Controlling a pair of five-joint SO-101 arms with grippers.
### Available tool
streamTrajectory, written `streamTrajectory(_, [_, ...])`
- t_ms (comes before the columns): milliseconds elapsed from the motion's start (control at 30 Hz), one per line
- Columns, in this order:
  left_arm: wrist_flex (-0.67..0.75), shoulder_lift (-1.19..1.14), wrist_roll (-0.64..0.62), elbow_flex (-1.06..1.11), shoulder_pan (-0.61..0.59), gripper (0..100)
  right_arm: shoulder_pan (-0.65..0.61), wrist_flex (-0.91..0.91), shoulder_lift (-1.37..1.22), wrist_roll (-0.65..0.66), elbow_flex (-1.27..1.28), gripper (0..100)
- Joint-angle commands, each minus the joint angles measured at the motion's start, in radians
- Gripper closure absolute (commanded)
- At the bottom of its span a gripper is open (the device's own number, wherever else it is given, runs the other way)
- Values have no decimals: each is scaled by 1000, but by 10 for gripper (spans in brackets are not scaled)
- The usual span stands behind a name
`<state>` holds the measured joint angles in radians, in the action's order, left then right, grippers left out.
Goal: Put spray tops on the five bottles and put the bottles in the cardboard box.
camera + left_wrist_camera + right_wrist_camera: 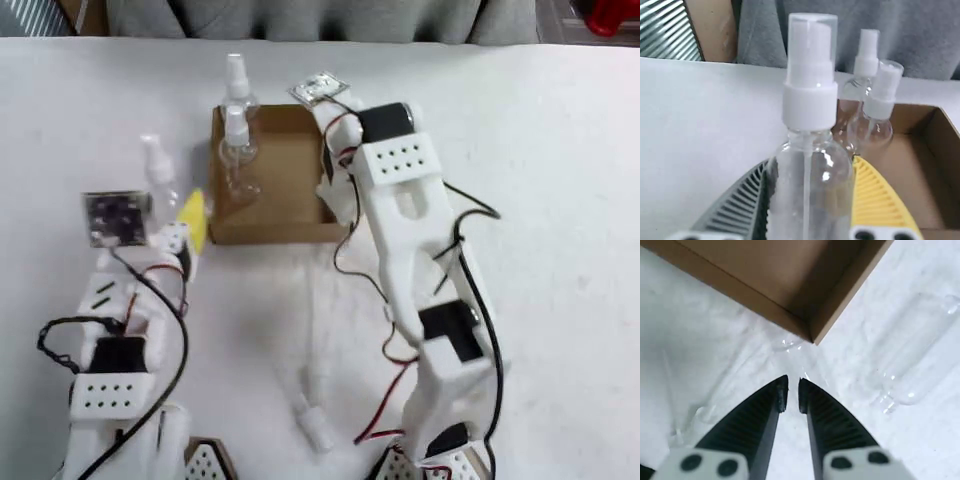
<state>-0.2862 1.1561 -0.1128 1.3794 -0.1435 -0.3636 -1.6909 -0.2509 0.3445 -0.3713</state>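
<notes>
Capped bottle (807,190) upright, clamped in left tool (812,167), cardboard box (935,150) rim just past its yellow finger, two more capped bottles (879,107) there; right tool (790,392) closed, empty, box corner just ahead of its tips, bare bottle (912,360) lying alongside on open desk (690,340).

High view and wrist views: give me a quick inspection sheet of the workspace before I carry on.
Surface: white table, no spills seen.
Job's things: cardboard box open; boxed bottle stands inside, capped; far bottle, capped, at the box's far edge, inside or not unclear; lying bottle on the table, no top seen; likely a loose spray top.
Clutter: nothing seen.
Grippers: left tool shut on held bottle, capped, beside the box; right tool nearly shut, empty, near a box corner.
Cables: black cable and red wires along the arms.
Surroundings: grey cloth, red object.
</notes>
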Motion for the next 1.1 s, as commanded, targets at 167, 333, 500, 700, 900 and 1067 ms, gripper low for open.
streamTrajectory(167, [25,-7,-46,-147,-42,979,1,-28,349,-8,322,983])
streamTrajectory(333, [-49,-7,-167,-261,-42,979,1,-28,561,-8,465,983])
streamTrajectory(500, [-138,-8,-218,-373,1,979,1,-27,765,-8,562,983])
streamTrajectory(700, [-230,-120,-226,-535,87,979,-77,-27,1024,2,617,982])
streamTrajectory(900, [-316,-294,-229,-733,111,979,-266,25,1280,-2,753,982])
streamTrajectory(1067, [-373,-309,-229,-760,217,979,-397,243,1423,2,1016,982])
